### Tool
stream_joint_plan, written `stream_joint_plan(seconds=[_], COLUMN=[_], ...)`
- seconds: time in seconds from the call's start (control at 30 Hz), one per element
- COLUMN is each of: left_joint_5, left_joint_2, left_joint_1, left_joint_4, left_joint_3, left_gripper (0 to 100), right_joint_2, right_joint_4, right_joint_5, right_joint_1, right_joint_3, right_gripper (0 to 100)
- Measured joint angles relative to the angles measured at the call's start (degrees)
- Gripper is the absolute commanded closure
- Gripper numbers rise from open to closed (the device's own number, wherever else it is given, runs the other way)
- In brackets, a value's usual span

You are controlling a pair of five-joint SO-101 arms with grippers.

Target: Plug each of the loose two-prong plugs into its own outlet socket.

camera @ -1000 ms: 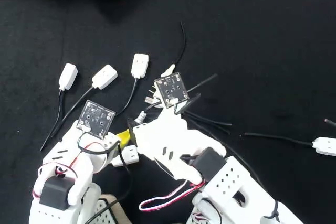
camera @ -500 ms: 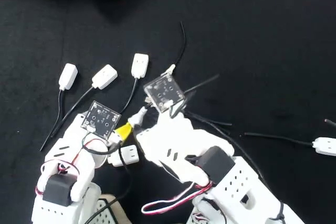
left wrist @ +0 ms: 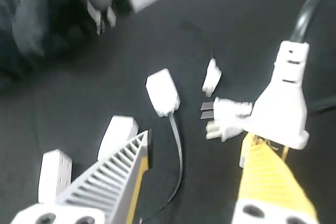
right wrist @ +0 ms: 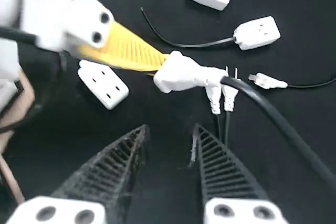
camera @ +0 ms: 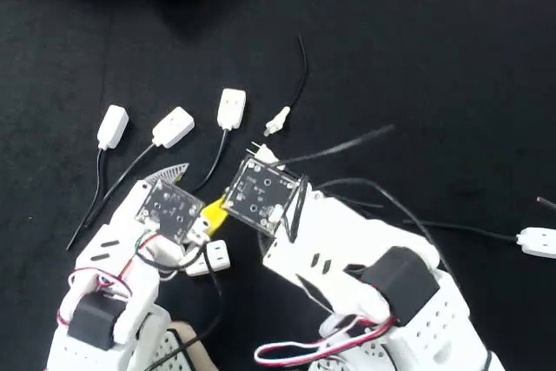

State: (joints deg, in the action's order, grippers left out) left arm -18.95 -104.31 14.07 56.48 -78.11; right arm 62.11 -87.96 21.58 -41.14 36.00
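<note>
left hand [left wrist: 197, 137]: standing part open; yellow finger [right wrist: 123, 52] touching the white plug at its tip, not clamping it
right hand [right wrist: 169, 129]: hovering open over the worktop [camera: 452, 84], black fingers [right wrist: 223, 163] pointing toward the plug, apart from it
white plug [right wrist: 181, 72]: up off the worktop between the two hands, thick black cable trailing off, sitting outside every socket
small plug [camera: 277, 121]: lying loose just beside the end outlet of the row
outlet row [camera: 173, 127]: three white outlets lying side by side beyond the arms, each trailing its own black cable
fourth outlet [camera: 213, 256]: lying beside the left arm, slots facing up
</note>
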Motion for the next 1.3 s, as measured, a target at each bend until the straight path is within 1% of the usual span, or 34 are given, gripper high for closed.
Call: stream_joint_plan(seconds=[0.1,0.2,0.37,0.43,0.53,0.6,0.7,0.8,0.93,1.03,1.17,1.3], left_joint_5=[0.00,0.00,0.00,0.00,-0.26,-1.41,-2.46,-4.22,-6.86,-9.32,-10.90,-12.75], left_joint_2=[-0.09,-0.18,-0.35,-0.26,-0.26,-0.26,-0.26,-0.26,-0.18,-0.18,-0.26,-0.26], left_joint_1=[2.55,3.60,3.78,3.78,5.89,8.00,9.67,9.41,6.86,4.31,0.88,-1.23], left_joint_4=[0.00,0.00,-0.18,-0.18,-0.18,-0.18,-0.18,-0.18,-0.18,-1.67,-4.57,-6.33], left_joint_3=[3.08,6.51,11.43,12.57,14.15,14.68,14.77,14.77,14.77,14.77,14.86,14.86], left_gripper=[72,72,72,72,72,72,72,72,72,72,72,72], right_joint_2=[0.00,0.00,0.18,0.79,-0.18,-1.76,-2.64,-2.55,-2.20,-2.20,-2.64,-2.46], right_joint_4=[-1.23,-5.27,-10.90,-10.99,-10.99,-10.99,-10.99,-10.99,-10.99,-10.55,-4.75,4.22], right_joint_5=[1.05,0.88,-6.24,-9.58,-12.92,-13.63,-14.86,-16.62,-17.05,-17.05,-17.05,-19.16], right_joint_1=[0.79,0.79,0.35,-3.08,-9.49,-10.20,-9.14,-5.10,-2.90,-2.29,-2.37,-2.29], right_joint_3=[-2.02,-7.12,-24.35,-30.59,-33.05,-33.85,-34.11,-34.20,-31.74,-24.35,-14.07,-9.05], right_gripper=[83.4,83.3,83.3,83.3,83.3,83.4,83.4,83.4,83.3,83.5,83.5,83.4])
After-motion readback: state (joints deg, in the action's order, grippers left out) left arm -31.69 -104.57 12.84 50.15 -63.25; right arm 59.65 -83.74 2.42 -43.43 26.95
